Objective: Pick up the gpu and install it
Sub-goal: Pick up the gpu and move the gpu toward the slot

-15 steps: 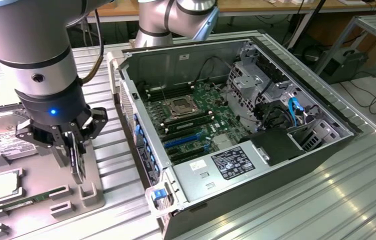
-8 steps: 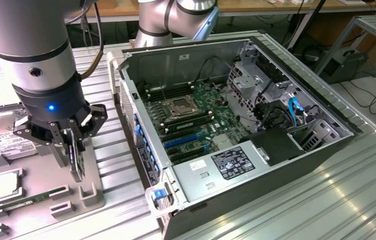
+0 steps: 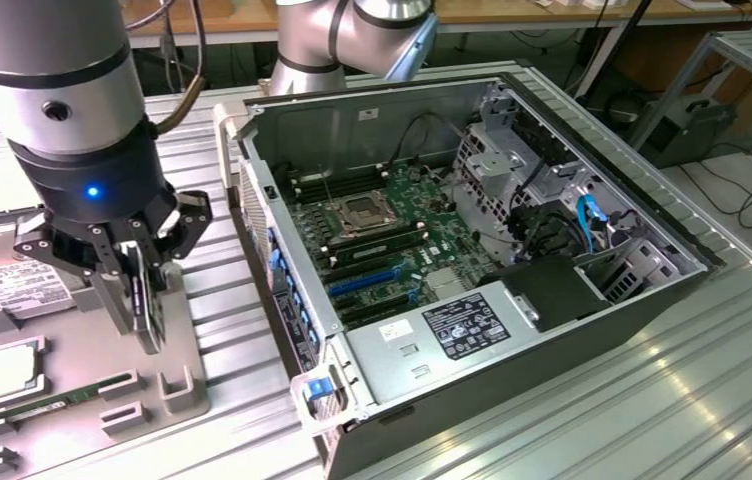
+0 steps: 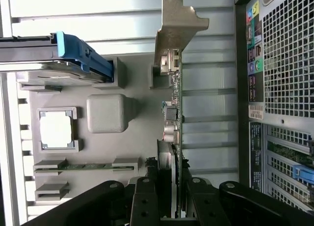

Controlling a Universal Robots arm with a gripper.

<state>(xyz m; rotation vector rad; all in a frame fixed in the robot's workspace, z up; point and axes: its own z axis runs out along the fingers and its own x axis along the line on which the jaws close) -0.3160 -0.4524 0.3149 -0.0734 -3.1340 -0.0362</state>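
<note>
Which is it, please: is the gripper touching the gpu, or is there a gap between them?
Touching. The wrist view shows the gripper closed against both faces of the edge-on gpu, with no gap.

Between the dark flat gpu card [image 3: 152, 320] at the grey moulded parts tray [image 3: 83, 350] and the uncovered blue expansion slots [image 3: 363, 283] rises the open black computer case's near wall [image 3: 256, 205]. A silver power supply box [image 3: 396, 352] crowds the slots.
</note>
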